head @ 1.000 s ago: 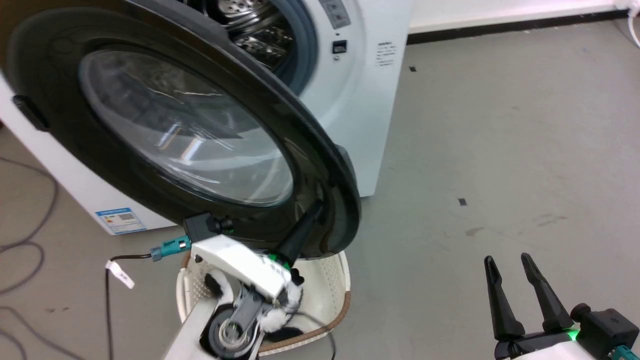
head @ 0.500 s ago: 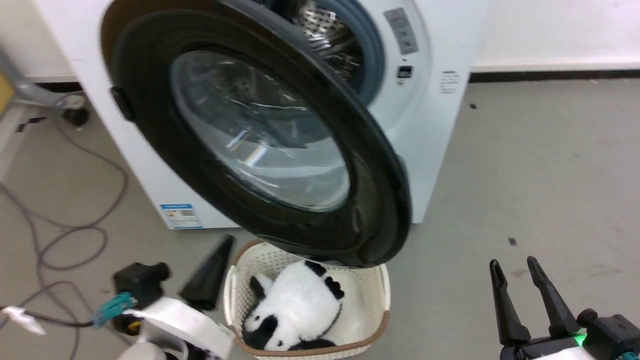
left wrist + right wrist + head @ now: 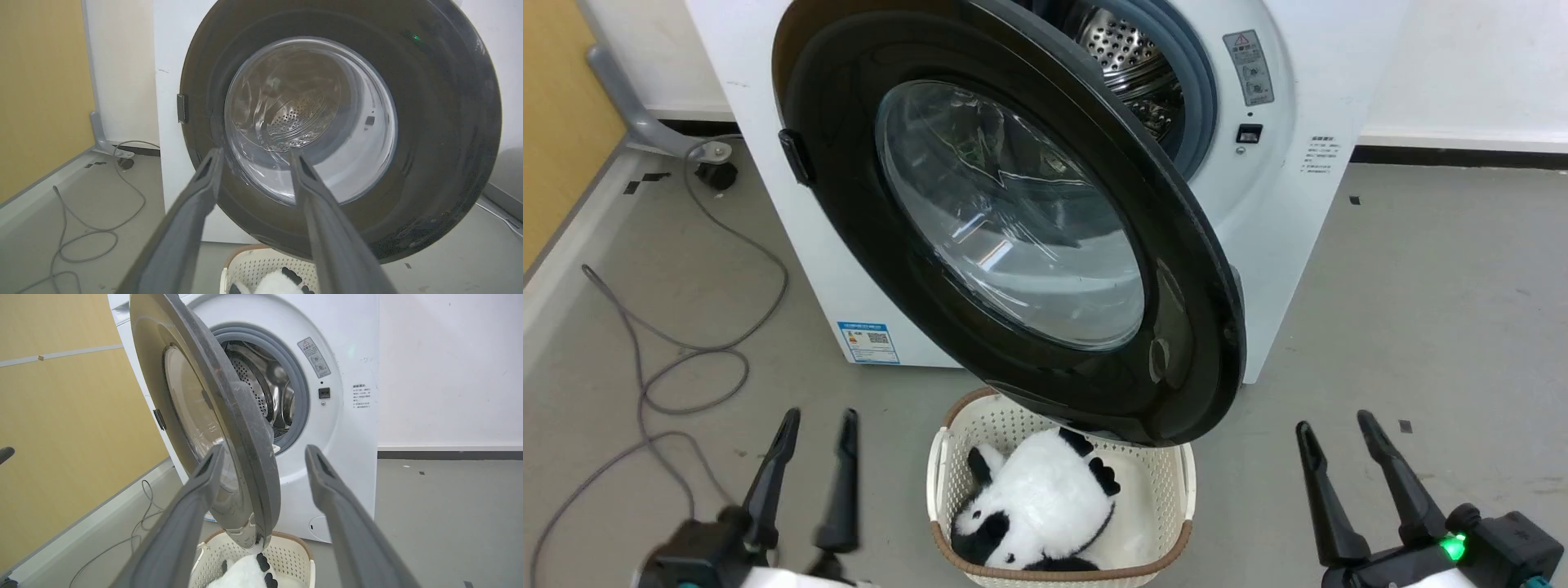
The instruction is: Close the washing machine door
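A big round black glass door (image 3: 1013,220) hangs open before me, over a cream holey basket (image 3: 1005,425); the grey floor (image 3: 1437,269) on my right is free.

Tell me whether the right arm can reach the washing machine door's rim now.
Probably yes: the right gripper, jaws open, hangs right of the basket, and nothing stands between it and the near rim of the washing machine door.

Test lab, washing machine (image 3: 1282,212), taped floor (image 3: 1421,269)
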You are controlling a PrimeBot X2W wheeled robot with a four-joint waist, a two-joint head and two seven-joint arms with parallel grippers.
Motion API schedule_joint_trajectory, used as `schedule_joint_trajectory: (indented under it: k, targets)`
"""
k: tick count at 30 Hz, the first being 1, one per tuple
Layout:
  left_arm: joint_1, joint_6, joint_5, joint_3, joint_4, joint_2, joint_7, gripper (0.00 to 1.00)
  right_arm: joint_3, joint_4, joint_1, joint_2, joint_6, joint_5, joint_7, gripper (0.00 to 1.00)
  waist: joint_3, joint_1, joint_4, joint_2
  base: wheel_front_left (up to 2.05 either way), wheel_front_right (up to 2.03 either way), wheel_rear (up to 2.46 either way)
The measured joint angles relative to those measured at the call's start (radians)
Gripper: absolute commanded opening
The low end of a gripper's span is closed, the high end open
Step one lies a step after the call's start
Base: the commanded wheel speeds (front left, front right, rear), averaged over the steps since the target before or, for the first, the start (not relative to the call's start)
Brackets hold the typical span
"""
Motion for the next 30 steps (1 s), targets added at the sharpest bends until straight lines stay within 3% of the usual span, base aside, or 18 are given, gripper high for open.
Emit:
schedule_joint_trajectory:
  k: [2, 8, 9, 10, 11, 19, 30]
  targets:
    - [0.014, -0.016, 0.014, 0.008, 0.012, -0.039, 0.0, 1.0, 0.011, 0.0, 0.0, -0.007, 0.0, -0.002, 0.0, 1.0, 0.001, 0.0, 0.004, 0.0, 0.0, 0.0, 0.0]
    - [0.032, -0.06, 0.055, 0.027, 0.054, -0.082, 0.0, 1.0, 0.086, -0.003, -0.013, -0.065, 0.0, -0.01, 0.0, 1.0, 0.01, 0.0, 0.009, 0.0, 0.0, 0.0, 0.0]
    - [0.032, -0.064, 0.061, 0.032, 0.056, -0.087, 0.0, 1.0, 0.108, -0.005, -0.02, -0.08, 0.0, -0.007, 0.0, 0.64, 0.013, 0.0, 0.012, 0.0, 0.0, 0.0, 0.0]
    - [0.032, -0.065, 0.063, 0.036, 0.057, -0.092, 0.0, 1.0, 0.133, -0.006, -0.029, -0.092, 0.0, 0.01, 0.0, 0.13, 0.016, 0.0, 0.014, 0.0, 0.0, 0.0, 0.0]
    - [0.031, -0.068, 0.064, 0.039, 0.058, -0.097, 0.0, 1.0, 0.162, -0.009, -0.04, -0.105, 0.0, 0.03, 0.0, 0.0, 0.02, 0.0, 0.016, 0.0, 0.0, 0.0, 0.0]
    - [-0.003, -0.081, 0.082, 0.032, 0.054, -0.115, 0.0, 1.0, 0.309, -0.003, -0.203, -0.213, 0.0, 0.052, 0.0, 0.0, 0.077, 0.0, 0.038, 0.0, 0.0, 0.0, 0.0]
    - [-0.064, -0.081, 0.089, -0.003, 0.059, -0.125, 0.0, 1.0, 0.385, 0.184, -0.48, -0.35, 0.003, 0.119, 0.011, 0.0, 0.191, 0.0001, 0.085, 0.0, 0.0, 0.0, 0.0]
